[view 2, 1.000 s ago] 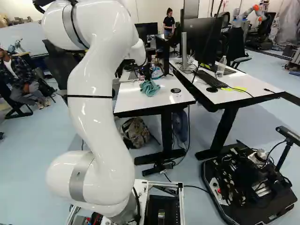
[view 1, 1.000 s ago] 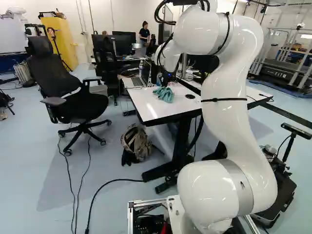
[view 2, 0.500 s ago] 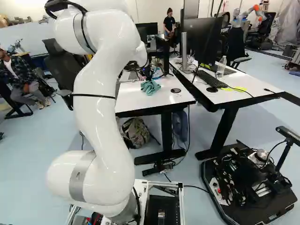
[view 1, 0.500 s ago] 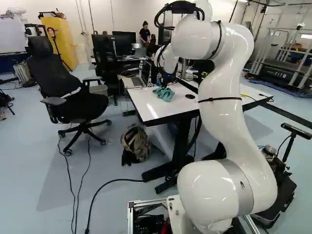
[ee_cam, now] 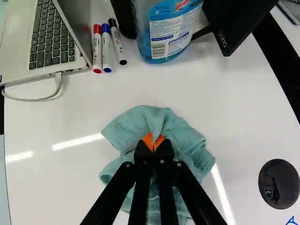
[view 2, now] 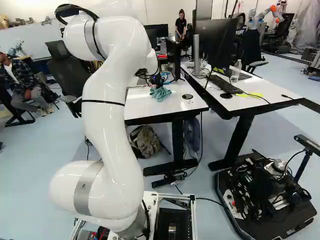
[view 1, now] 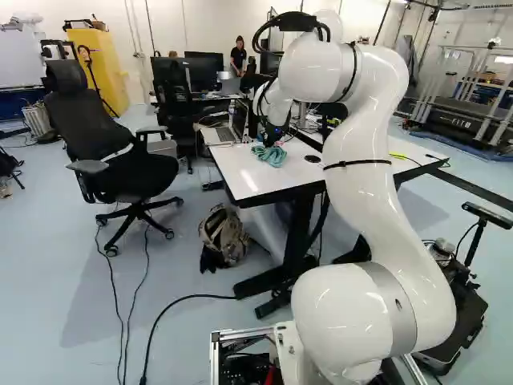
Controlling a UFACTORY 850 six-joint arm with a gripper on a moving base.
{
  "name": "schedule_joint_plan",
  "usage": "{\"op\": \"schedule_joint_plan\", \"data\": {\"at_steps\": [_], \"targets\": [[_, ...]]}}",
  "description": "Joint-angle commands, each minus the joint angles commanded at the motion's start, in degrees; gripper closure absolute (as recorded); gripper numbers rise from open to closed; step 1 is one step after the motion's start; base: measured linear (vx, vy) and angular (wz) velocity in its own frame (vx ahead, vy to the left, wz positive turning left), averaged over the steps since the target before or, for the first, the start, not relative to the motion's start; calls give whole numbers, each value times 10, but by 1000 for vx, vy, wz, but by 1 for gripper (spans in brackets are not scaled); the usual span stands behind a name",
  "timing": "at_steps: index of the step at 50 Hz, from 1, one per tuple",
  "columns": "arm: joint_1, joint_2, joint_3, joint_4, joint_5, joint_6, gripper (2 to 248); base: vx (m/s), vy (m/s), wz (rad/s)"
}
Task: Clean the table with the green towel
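Note:
In the right base view my gripper (view 2: 157,81) reaches down to the green towel (view 2: 160,94), which lies bunched on the white table (view 2: 185,104). The wrist view shows the gripper (ee_cam: 153,142) with its orange-tipped fingers together, a fold of the towel (ee_cam: 187,140) pinched between them. The rest of the cloth spreads around and beneath the fingers on the tabletop. Small blue marks (ee_cam: 291,220) show on the table beside the round black grommet.
Ahead of the gripper stand a blue spray bottle (ee_cam: 164,33), markers (ee_cam: 107,49) and a monitor base; a laptop (ee_cam: 51,37) lies beside them. The black grommet (ee_cam: 279,183) is to the other side. A second desk (view 2: 265,92) adjoins. Another robot (view 2: 265,15) stands far back.
The arm's upper links have shifted, left in the left base view and right in the right base view, and the wrist has tilted. The towel stays in nearly the same place. The base has not moved.

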Motion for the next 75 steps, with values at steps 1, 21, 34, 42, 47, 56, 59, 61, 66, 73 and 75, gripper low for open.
{"op": "schedule_joint_plan", "data": {"at_steps": [1, 21, 34, 42, 47, 56, 59, 61, 66, 73, 75], "targets": [[0, 0, 0, 0, 0, 0, 228, 0, 0, 0], [0, 0, 0, 0, -19, 0, 228, 0, 0, 0], [0, -3, -5, 0, -21, 0, 228, 0, 0, 0], [0, -19, -27, 0, -21, 0, 228, 0, 0, 0], [0, -31, -45, 0, -21, 0, 228, 0, 0, 0], [1, -45, -66, 0, -21, 0, 228, 0, 0, 0], [1, -45, -66, 0, -21, 0, 228, 0, 0, 0], [1, -45, -66, 0, -21, 0, 228, 0, 0, 0], [1, -45, -66, 0, -21, 0, 228, 0, 0, 0], [1, -45, -66, 0, -21, 0, 228, 0, 0, 0], [1, -45, -66, 0, -21, 0, 228, 0, 0, 0]]}}
